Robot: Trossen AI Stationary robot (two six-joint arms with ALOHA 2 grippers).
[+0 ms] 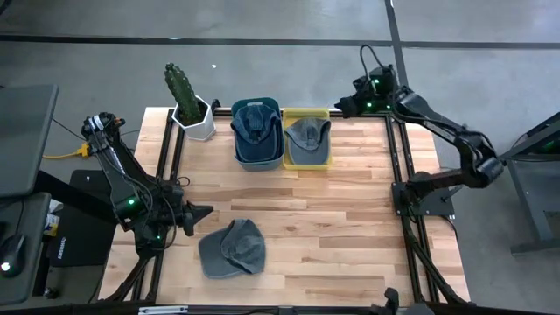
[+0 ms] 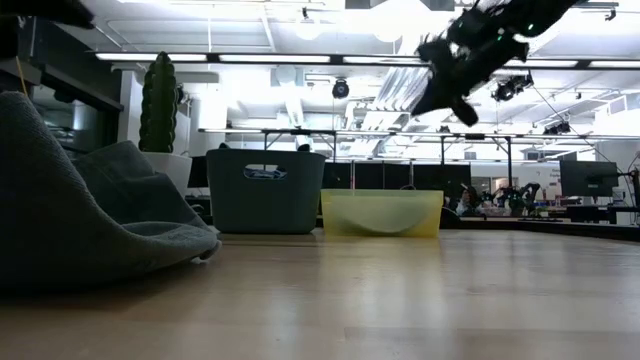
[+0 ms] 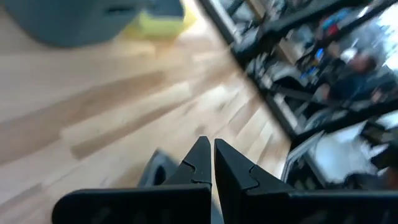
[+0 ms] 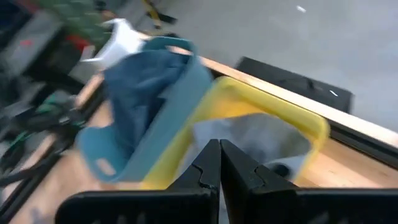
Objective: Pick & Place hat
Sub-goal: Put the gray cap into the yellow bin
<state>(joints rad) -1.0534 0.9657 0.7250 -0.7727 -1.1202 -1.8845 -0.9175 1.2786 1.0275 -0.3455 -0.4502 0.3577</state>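
With my left hand (image 1: pixel 206 211) closed just beside the grey hat (image 1: pixel 232 248) at the bench's seven o'clock, I risked nudging it away; my closed right hand (image 1: pixel 338 108) idled at one o'clock.

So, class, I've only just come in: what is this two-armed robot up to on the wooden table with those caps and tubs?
A sorting job with caps. One dark blue cap lies in the blue plastic tub, and a grey cap lies in the yellow plastic tub. Another grey cap lies loose on the wooden table. The left gripper is shut, empty, beside the loose cap. The right gripper is shut, empty, by the yellow tub.
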